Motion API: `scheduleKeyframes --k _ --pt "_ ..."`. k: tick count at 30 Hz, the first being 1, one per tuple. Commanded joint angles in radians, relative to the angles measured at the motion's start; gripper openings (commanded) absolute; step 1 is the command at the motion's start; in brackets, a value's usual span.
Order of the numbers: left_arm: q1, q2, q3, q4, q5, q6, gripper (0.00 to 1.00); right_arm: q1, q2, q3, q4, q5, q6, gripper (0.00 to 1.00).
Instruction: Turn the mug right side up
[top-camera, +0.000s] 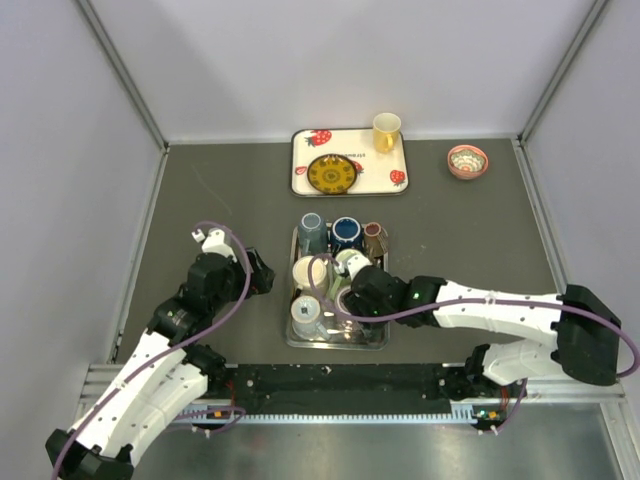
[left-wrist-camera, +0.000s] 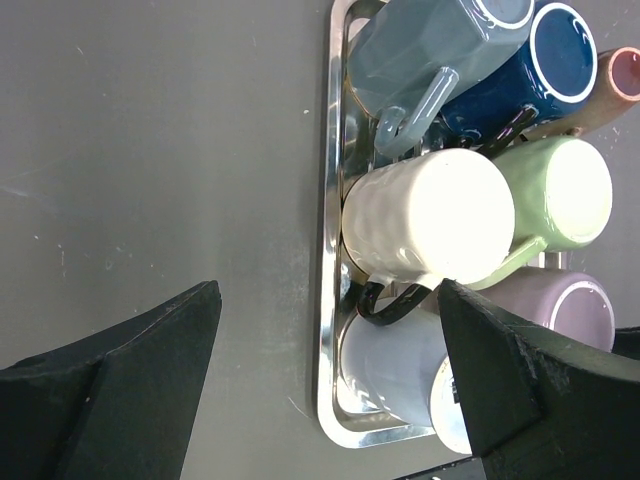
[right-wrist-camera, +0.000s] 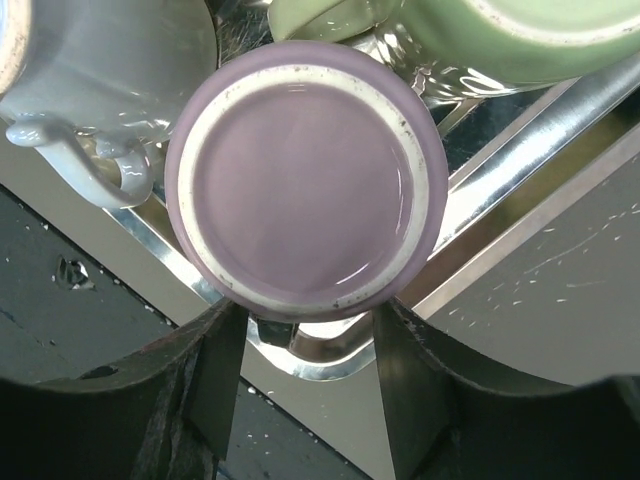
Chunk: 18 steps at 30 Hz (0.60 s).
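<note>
A lilac mug (right-wrist-camera: 305, 180) stands upside down in the near right corner of a metal tray (right-wrist-camera: 540, 130), its base facing my right wrist camera. My right gripper (right-wrist-camera: 310, 320) is right over it, mostly hiding it in the top view (top-camera: 345, 300). The jaws stand partly apart on either side of the mug's dark handle (right-wrist-camera: 272, 332), under the rim of the base, with a gap on the right side. The lilac mug (left-wrist-camera: 560, 305) also shows in the left wrist view. My left gripper (left-wrist-camera: 330, 370) hangs wide open over the bare table left of the tray, holding nothing.
The tray (top-camera: 336, 343) also holds several upside-down mugs: grey-blue (top-camera: 311, 233), navy (top-camera: 346, 232), cream (top-camera: 308, 272), green (top-camera: 352, 262) and white (top-camera: 305, 315). At the back lie a strawberry tray (top-camera: 300, 150) with a yellow mug (top-camera: 386, 130) and a plate (top-camera: 331, 173), and a small bowl (top-camera: 467, 160).
</note>
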Motion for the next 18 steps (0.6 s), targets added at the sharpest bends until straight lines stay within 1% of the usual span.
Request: scheduleKeyframes --k 1,11,18 --pt "-0.001 -0.02 -0.006 0.02 -0.02 0.008 0.95 0.011 0.016 0.043 0.034 0.009 -0.005 0.51" --pt "-0.001 -0.019 -0.01 0.022 -0.015 0.004 0.95 0.011 0.036 0.045 0.026 0.015 0.001 0.38" --pt "-0.001 -0.015 -0.01 0.025 -0.01 -0.001 0.94 0.014 0.058 0.05 0.015 0.026 0.009 0.34"
